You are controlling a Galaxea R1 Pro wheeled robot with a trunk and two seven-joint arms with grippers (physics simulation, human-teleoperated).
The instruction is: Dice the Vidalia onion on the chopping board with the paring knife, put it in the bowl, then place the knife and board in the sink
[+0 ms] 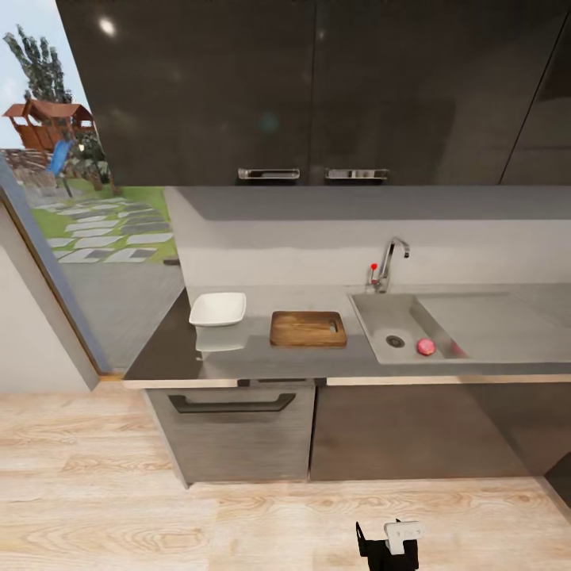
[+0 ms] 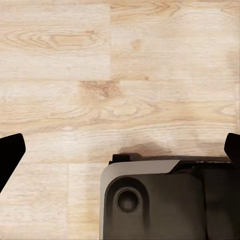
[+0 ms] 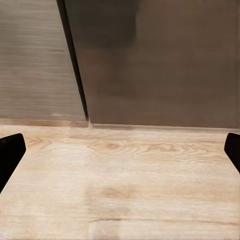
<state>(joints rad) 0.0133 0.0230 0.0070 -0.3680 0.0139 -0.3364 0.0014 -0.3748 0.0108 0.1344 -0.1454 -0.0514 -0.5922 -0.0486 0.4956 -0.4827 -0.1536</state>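
Head view: robot stands back from the bench (image 1: 238,361) on the wood floor (image 1: 119,507), nothing grasped yet. Vidalia onion (image 1: 426,346) sits in the sink (image 1: 381,317) basin, just beside the round drain (image 1: 395,341); its reddish reflection shows on the basin's right wall near it. Chopping board (image 1: 308,328) lies flat on the bench left of the sink, bowl (image 1: 218,308) further left, apart from the board. Tap (image 1: 391,262) behind the basin. Left wrist view: left tool (image 2: 120,150) points down at the floor over the robot's dark base (image 2: 170,200), fingertips at both frame edges, wide apart, empty. Right wrist view: right tool (image 3: 120,150) faces the cabinet doors (image 3: 150,60), fingertips likewise spread wide, empty. Step judged: approach stage, onion pick-up not yet begun. Next move calls for rolling closer, toward the sink side, then raising the right arm over the basin edge and coming down on the small round onion, which may roll
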